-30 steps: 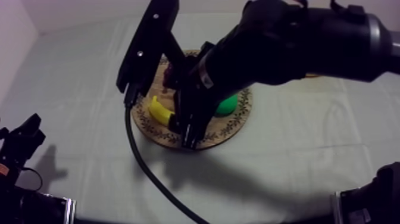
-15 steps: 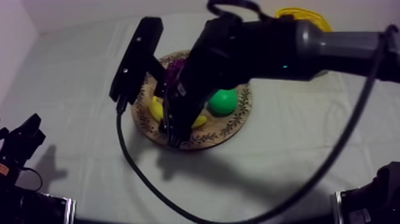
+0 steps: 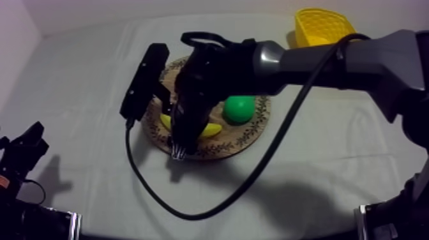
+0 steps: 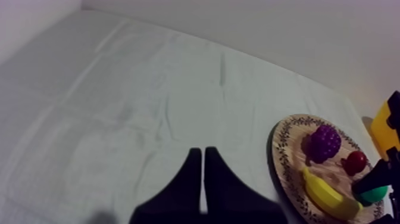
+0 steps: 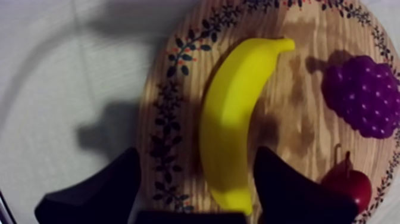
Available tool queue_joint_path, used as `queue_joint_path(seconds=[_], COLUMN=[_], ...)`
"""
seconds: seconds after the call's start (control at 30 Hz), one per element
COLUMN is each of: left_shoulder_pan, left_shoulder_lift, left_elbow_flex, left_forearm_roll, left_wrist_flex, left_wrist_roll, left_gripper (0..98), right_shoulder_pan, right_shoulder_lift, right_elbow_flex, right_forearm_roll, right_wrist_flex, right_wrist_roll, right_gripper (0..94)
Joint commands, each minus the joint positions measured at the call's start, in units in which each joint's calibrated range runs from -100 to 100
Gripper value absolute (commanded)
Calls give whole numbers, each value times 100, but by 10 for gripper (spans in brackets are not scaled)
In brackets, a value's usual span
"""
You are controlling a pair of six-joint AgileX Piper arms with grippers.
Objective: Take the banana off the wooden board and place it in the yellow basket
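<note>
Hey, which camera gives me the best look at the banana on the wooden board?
The right wrist view: the banana lies close up on the board, between the open right pincer's fingers. In the top view the right arm covers its middle, leaving two yellow ends. The left wrist view shows it small and far off.

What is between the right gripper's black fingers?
The banana, on the wooden board, sits between the open fingers of the right gripper, in the right wrist view.

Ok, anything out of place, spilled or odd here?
Nothing stands out. The banana lies flat on the wooden board, with the right gripper open astride it. The grapes, small red fruit and round green object sit there too. The yellow basket stands apart.
</note>
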Motion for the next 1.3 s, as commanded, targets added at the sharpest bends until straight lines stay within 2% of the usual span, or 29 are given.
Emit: queue_joint_path(seconds=[0.0,0.67,1.1,1.27], left_shoulder_pan=[0,0,0,0], left_shoulder_lift=[-3,-3,-3,-3], left_elbow_flex=[3,3,3,3], left_forearm_roll=[-2,-2,-2,-2], left_wrist_flex=[0,0,0,0], left_wrist_roll=[2,2,2,2], left_gripper=[1,1,1,1], right_shoulder_pan=[23,198,242,210], right_shoulder_lift=[80,631,731,733], right_elbow_flex=[-65,-452,-387,-347], right_forearm_roll=[3,-58,-210,-224], right_wrist_flex=[-3,-263,-446,-486], right_wrist_roll=[25,160,297,306], right_gripper=[542,511,324,284])
